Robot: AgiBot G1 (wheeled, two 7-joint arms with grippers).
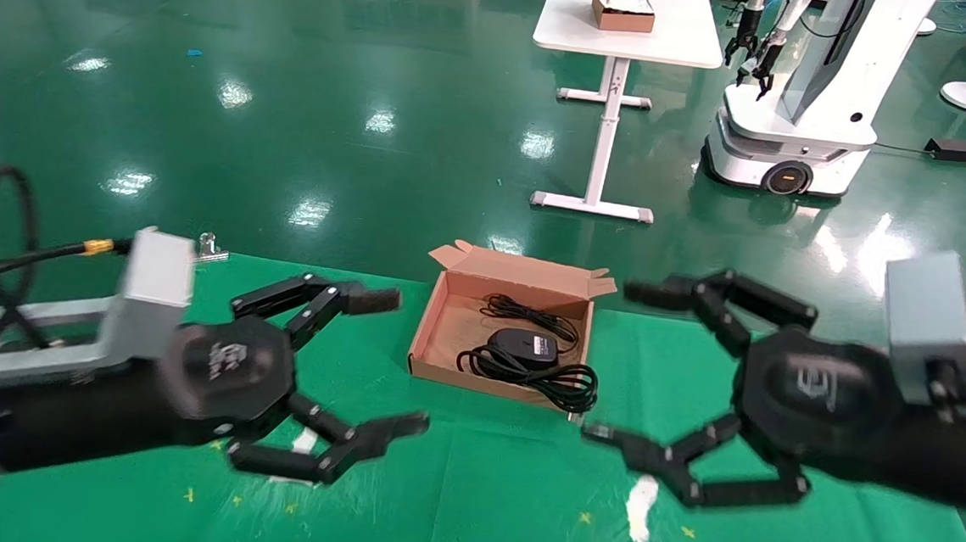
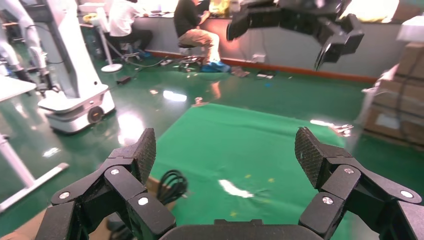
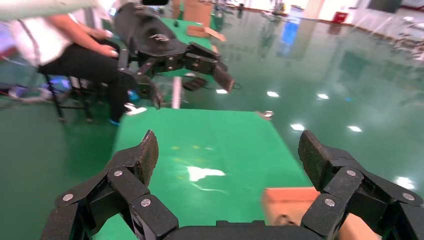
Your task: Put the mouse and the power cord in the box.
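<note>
mouse [image 1: 522, 344] & power cord [image 1: 539, 375] already lie in the box [image 1: 446, 319] at the table's far edge, midway btwn both grippers; left gripper [image 1: 356, 385] & right gripper [image 1: 646, 372] spread wide, empty, equally near.

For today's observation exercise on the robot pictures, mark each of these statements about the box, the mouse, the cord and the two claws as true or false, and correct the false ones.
1. The mouse lies inside the box. True.
2. The power cord lies on the green cloth outside the box. False: it lies coiled in the box, in front of the mouse.
3. The left claw is shut on the mouse. False: it is open and empty, held above the green cloth to the box's left.
4. The right claw is open, to the box's right. True.
5. The box's lid is closed. False: it is open, its flaps standing at the far side.
</note>
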